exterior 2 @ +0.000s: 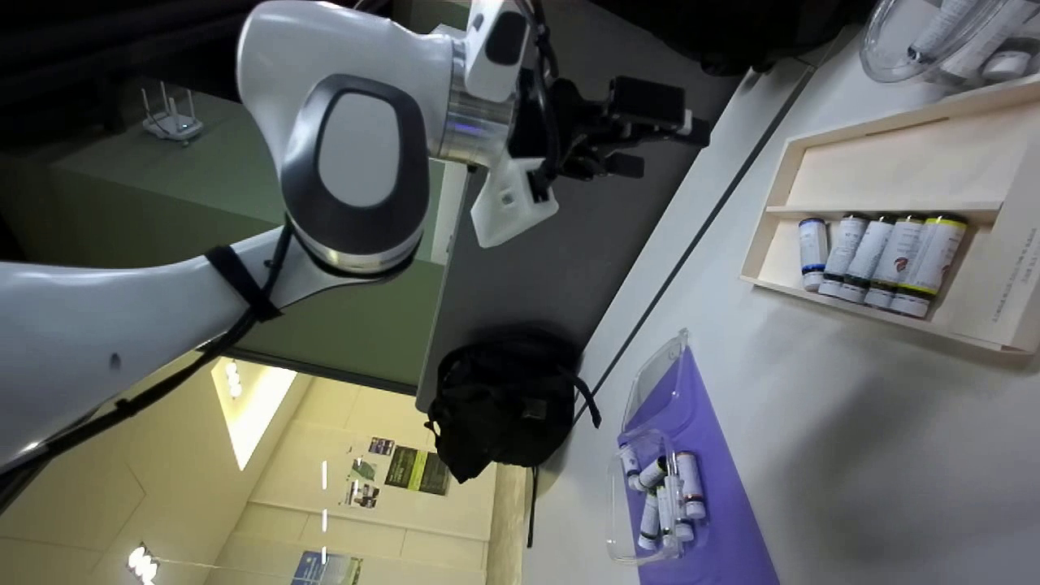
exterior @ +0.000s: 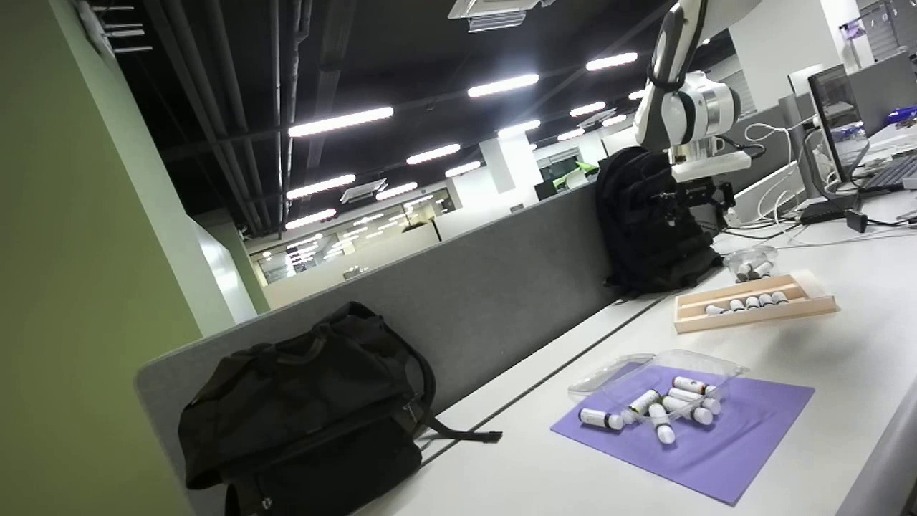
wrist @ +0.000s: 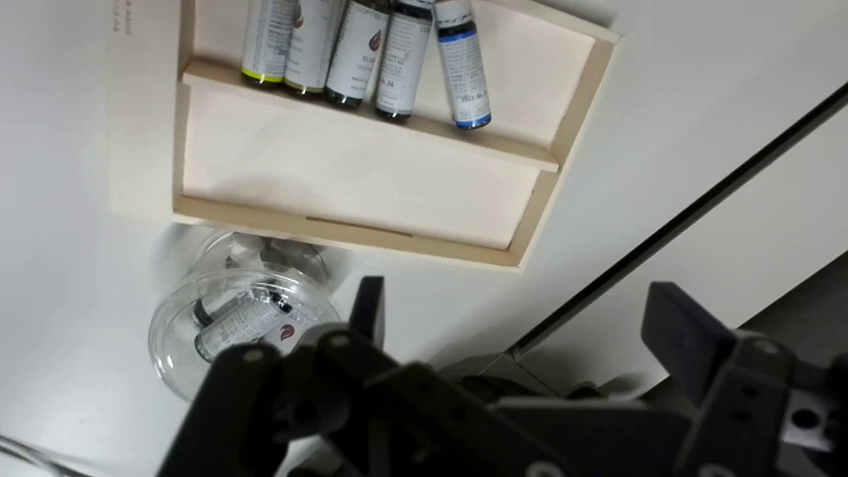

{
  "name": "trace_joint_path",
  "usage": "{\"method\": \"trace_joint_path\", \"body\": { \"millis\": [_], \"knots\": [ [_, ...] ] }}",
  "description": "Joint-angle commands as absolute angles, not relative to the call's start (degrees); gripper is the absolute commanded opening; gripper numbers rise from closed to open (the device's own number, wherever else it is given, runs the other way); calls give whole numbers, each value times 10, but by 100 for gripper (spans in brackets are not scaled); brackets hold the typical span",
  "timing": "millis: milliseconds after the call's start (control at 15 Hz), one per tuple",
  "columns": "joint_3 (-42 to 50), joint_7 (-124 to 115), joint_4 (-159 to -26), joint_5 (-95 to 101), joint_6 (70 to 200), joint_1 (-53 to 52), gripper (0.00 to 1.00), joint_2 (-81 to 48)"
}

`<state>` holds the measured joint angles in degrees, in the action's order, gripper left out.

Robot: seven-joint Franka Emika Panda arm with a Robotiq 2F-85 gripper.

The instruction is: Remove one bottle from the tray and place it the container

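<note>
Across the top of the wrist view lay the light-wood tray [wrist: 358,162], split lengthwise by a thin divider [wrist: 510,150]. Its upper compartment held four white-labelled bottles [wrist: 358,56] lying close together and, just to their right, a blue-banded bottle [wrist: 466,79] slanting away from them. Just below the tray, at left of the frame, a round clear plastic cup [wrist: 173,331] held more labelled bottles [wrist: 242,328].

Along the bottom of that view the gripper [wrist: 520,311] stood with its two fingers [wrist: 689,338] spread wide, released. In an exterior view it hung at upper right, raised above the white desk [exterior: 523,473] at the end of the robot arm [exterior: 666,93] and seen against a black backpack [exterior: 637,236].

At lower right of that exterior view, the purple square sheet [exterior: 759,430] lay flat on the desk. A clear plastic box [exterior: 706,364] sat on it with a cluster of white-capped bottles [exterior: 683,409]; whether the leftmost lay inside or beside the box could not be told. A black rucksack [exterior: 308,408] slumped at lower left, before a grey partition [exterior: 516,315].
</note>
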<state>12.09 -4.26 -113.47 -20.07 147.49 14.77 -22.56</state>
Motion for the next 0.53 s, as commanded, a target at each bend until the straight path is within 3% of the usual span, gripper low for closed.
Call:
{"method": "trace_joint_path", "body": {
  "millis": [0,467],
  "knots": [
    [111,-120,-1070,-224,1472,156,100,-291],
    [108,-132,-1061,-210,1476,155,100,-315]
  ]
}}
